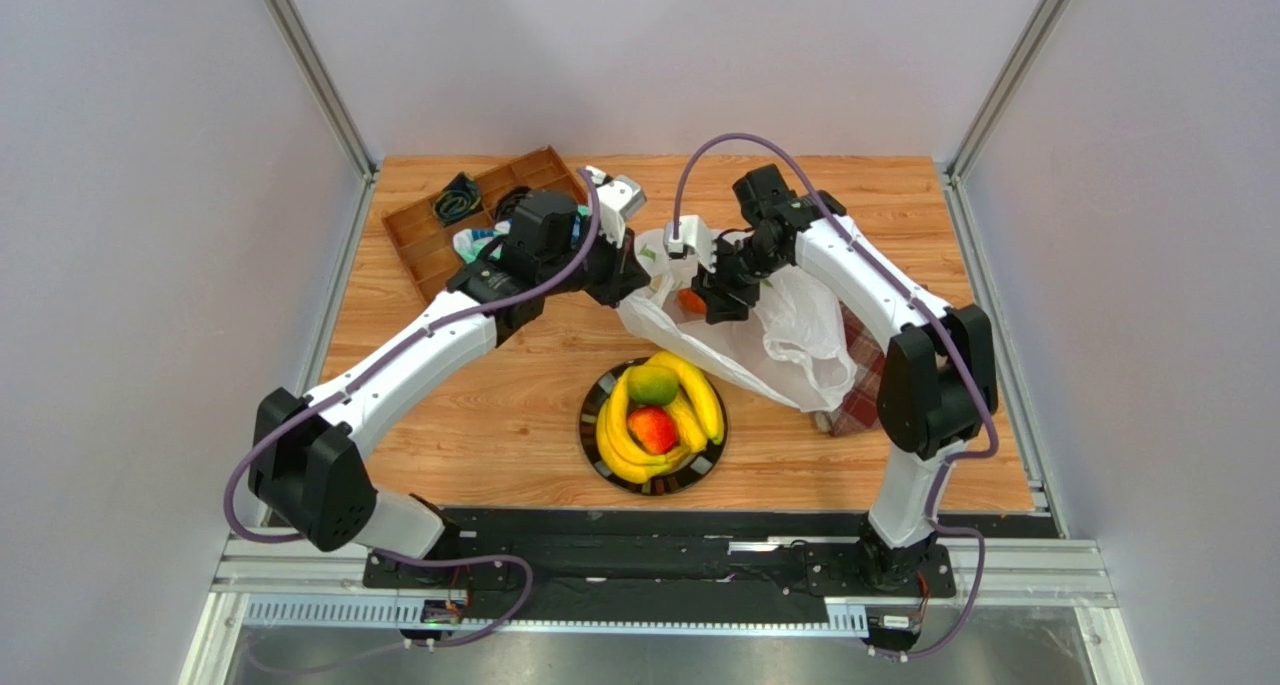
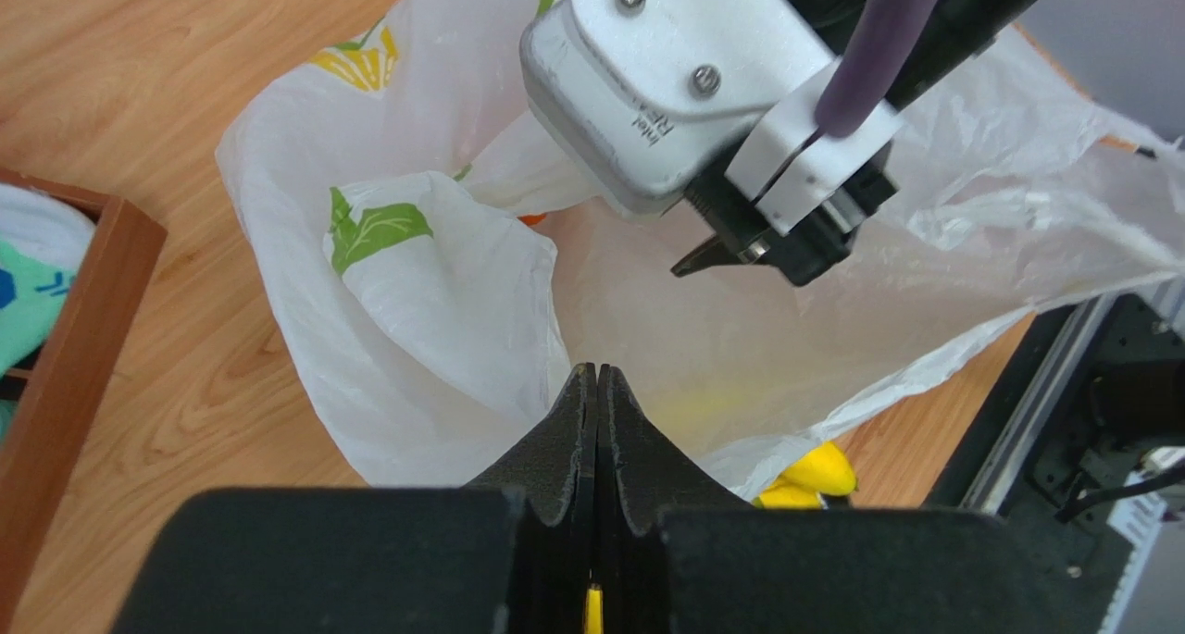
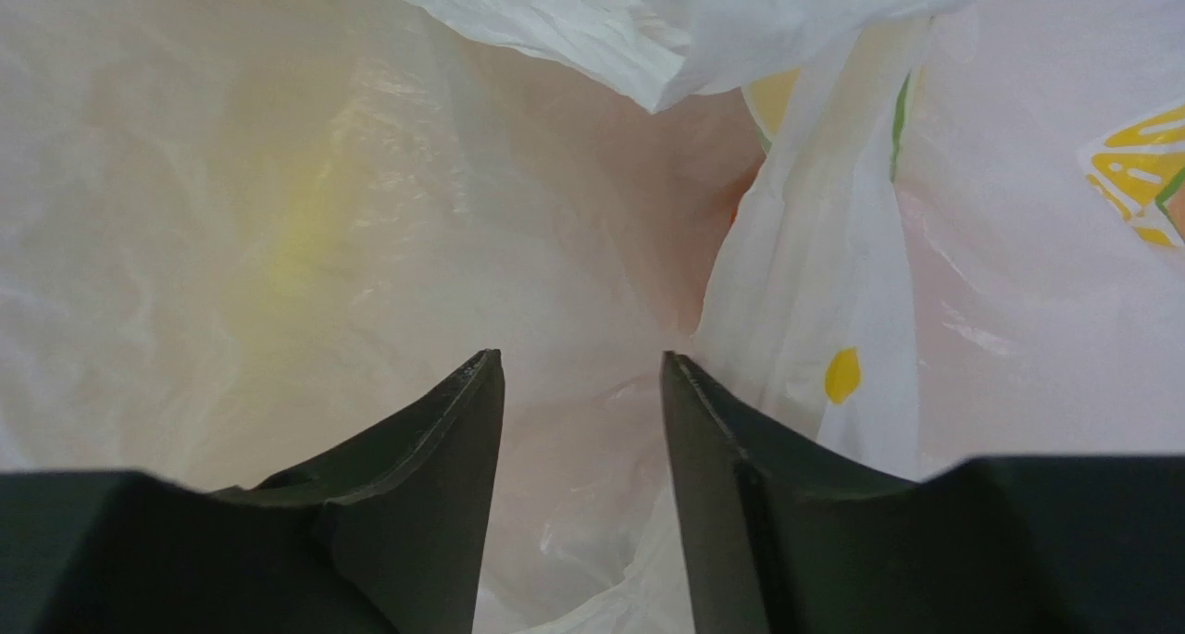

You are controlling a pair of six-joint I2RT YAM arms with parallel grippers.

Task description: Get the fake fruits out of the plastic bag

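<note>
Top external, centre: left gripper (image 1: 628, 273) is pinching the plastic bag (image 1: 796, 333) closed-jawed; right gripper (image 1: 703, 303), half-open and empty, is needing deeper reach.

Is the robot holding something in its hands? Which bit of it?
The left gripper is pinched shut on the plastic bag, at the thin edge by its opening. The right gripper is open inside the bag, with nothing between its fingers.

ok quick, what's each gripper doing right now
left gripper: shut, pinching the edge of the plastic bag
right gripper: open, down inside the bag, holding nothing
</note>
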